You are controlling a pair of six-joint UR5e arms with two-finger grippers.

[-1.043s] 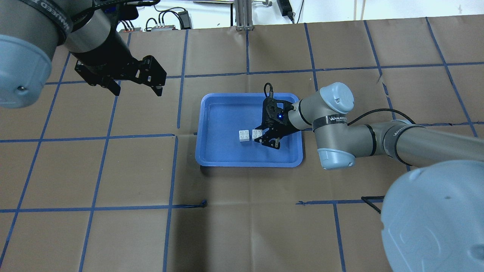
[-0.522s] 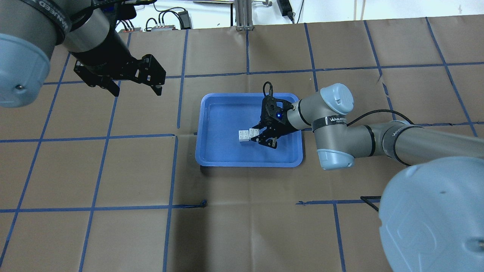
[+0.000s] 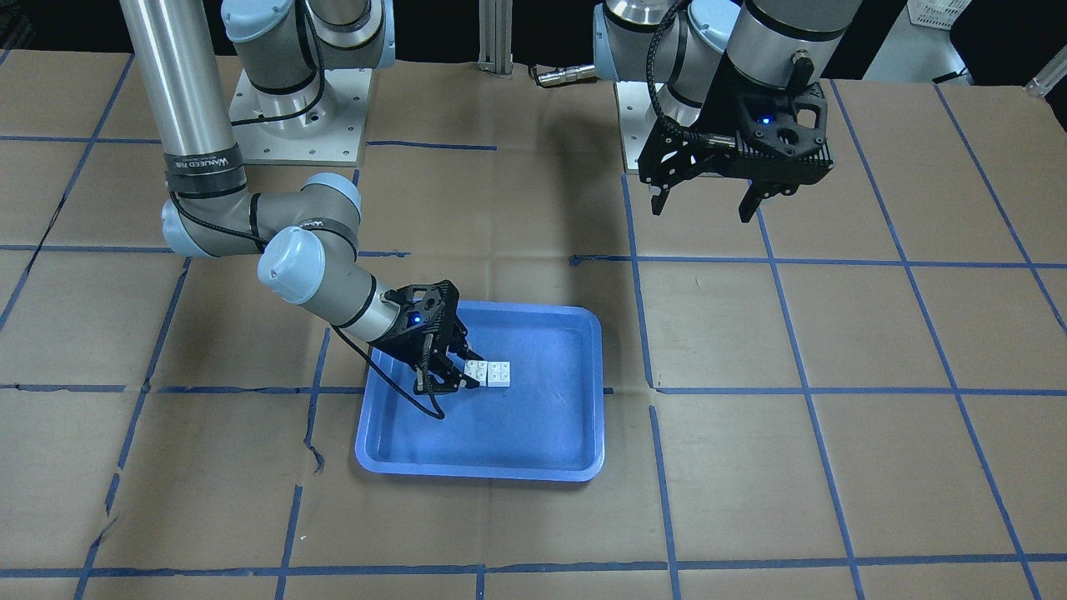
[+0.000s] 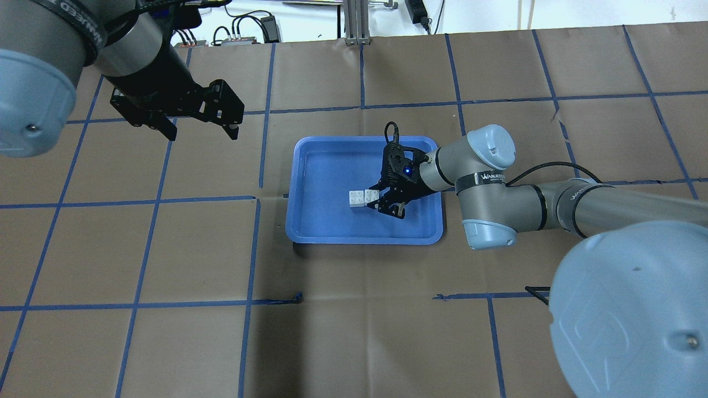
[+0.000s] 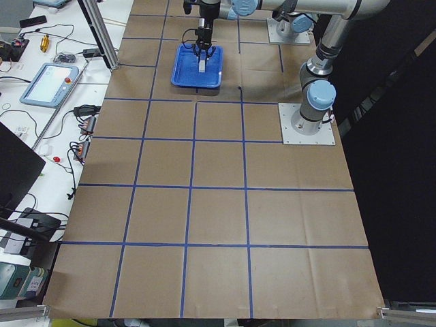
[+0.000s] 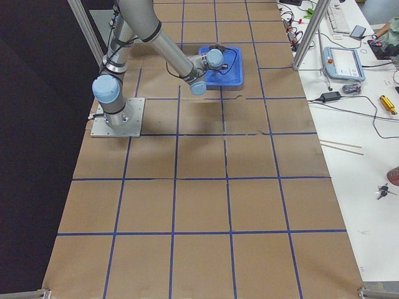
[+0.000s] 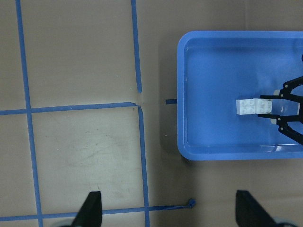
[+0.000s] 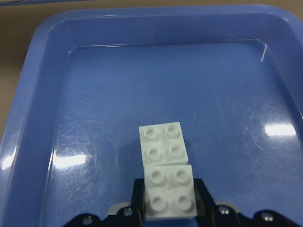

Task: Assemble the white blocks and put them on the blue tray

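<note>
The blue tray [image 4: 326, 160] lies mid-table. Two white blocks are in it, side by side and touching. My right gripper [image 4: 381, 202] is low in the tray and shut on the right-hand white block [image 4: 370, 195]; the free block [image 4: 356, 198] sits just to its left. In the right wrist view the held block [image 8: 169, 194] sits between my fingers [image 8: 201, 194] and its far edge meets the free block [image 8: 162, 144]. My left gripper [image 4: 203, 132] is open and empty, high above the table, left of the tray.
Brown paper with a grid of blue tape lines [image 4: 260, 166] covers the table. The two arm bases [image 3: 300, 125] stand at the robot's side. Cables and a teach pendant [image 6: 341, 62] lie beyond the table's edge.
My right gripper has moved left with its block, from a small gap to touching the free block. The left gripper has stayed about where it was.
</note>
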